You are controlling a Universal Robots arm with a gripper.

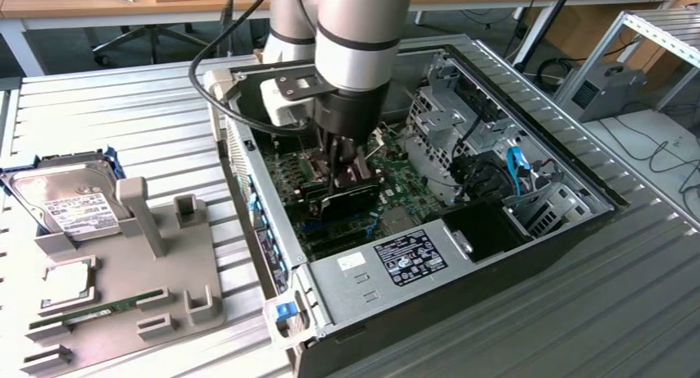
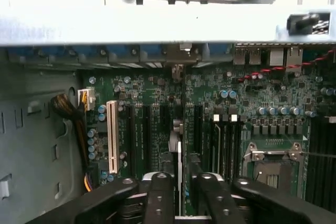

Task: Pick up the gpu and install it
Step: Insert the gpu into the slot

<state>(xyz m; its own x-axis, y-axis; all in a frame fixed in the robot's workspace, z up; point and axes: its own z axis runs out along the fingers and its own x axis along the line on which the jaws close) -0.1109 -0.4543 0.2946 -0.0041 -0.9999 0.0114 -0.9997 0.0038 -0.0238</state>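
Note:
The gpu [image 1: 350,199], a thin dark card, stands on edge over the expansion slots of the green motherboard [image 1: 399,177] inside the open computer case [image 1: 460,300]. My gripper [image 1: 343,171] reaches straight down into the case and is closing on the card's upper edge. In the wrist view the gpu [image 2: 178,153] appears edge-on as a thin pale strip running between my black fingers [image 2: 160,198], in line with a dark slot on the motherboard [image 2: 157,93]. The card's lower edge is hidden, so I cannot tell whether it is seated in the slot.
A grey holder [image 1: 164,271] at the exterior view's left carries a silver hard drive [image 1: 71,206], a square chip [image 1: 65,284] and a green memory stick [image 1: 98,308]. Metal drive cages [image 1: 443,124] and cables crowd the case. A white slot [image 2: 112,135] and the processor socket [image 2: 273,166] flank the card.

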